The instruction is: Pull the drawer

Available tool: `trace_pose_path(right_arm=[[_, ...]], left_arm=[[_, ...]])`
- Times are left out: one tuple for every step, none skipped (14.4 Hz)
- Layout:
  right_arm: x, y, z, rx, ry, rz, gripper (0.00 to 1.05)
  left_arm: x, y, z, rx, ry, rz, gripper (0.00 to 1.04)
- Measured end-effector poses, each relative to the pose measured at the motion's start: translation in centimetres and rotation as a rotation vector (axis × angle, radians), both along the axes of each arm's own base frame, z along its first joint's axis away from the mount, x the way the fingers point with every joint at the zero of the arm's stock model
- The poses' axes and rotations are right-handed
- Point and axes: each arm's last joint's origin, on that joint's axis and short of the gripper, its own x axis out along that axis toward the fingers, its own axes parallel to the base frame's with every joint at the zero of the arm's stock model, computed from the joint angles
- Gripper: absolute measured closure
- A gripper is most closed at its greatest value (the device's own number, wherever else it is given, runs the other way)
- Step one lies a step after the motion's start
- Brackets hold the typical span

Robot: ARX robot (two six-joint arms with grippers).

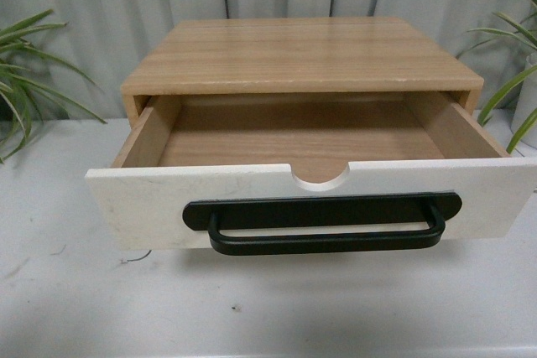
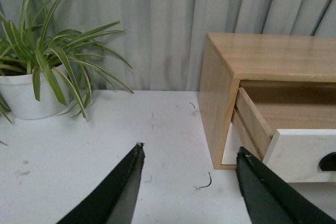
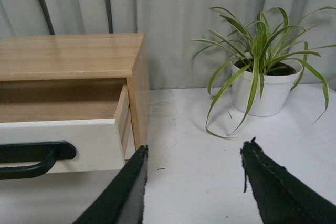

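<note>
In the front view the drawer (image 1: pixel 310 199) stands well out of its wooden cabinet (image 1: pixel 302 56) on the white counter (image 1: pixel 252 308), its bare wood floor exposed behind the notched white front and black bar handle (image 1: pixel 323 224), so the pull looks essentially done. The left wrist view shows the left tool (image 2: pixel 189 163) released, jaws spread over bare counter beside the cabinet's side, near a potted spider plant (image 2: pixel 31 77). In the right wrist view the right tool (image 3: pixel 195 162) is likewise spread and empty, just off the drawer's corner, so I judge nothing remains beyond withdrawing.

Front camera close, head-on — wrist cameras flanking, perhaps lower — shared drawer (image 1: pixel 310 199).
</note>
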Motion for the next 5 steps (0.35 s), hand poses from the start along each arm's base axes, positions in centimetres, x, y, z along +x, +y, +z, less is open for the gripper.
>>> trace_pose_path(right_arm=[[0.0,0.0,0.0,0.0,0.0,0.0,0.31],[0.0,0.0,0.0,0.0,0.0,0.0,0.16],[0.0,0.0,0.0,0.001,0.0,0.0,0.05],[0.0,0.0,0.0,0.0,0.0,0.0,0.07],[0.0,0.0,-0.01,0.0,0.0,0.0,0.06]], left_arm=[[0.0,0.0,0.0,0.0,0.0,0.0,0.32],[0.0,0.0,0.0,0.0,0.0,0.0,0.18],[0.0,0.0,0.0,0.001,0.0,0.0,0.05],[0.0,0.0,0.0,0.0,0.0,0.0,0.07],[0.0,0.0,0.0,0.0,0.0,0.0,0.07]])
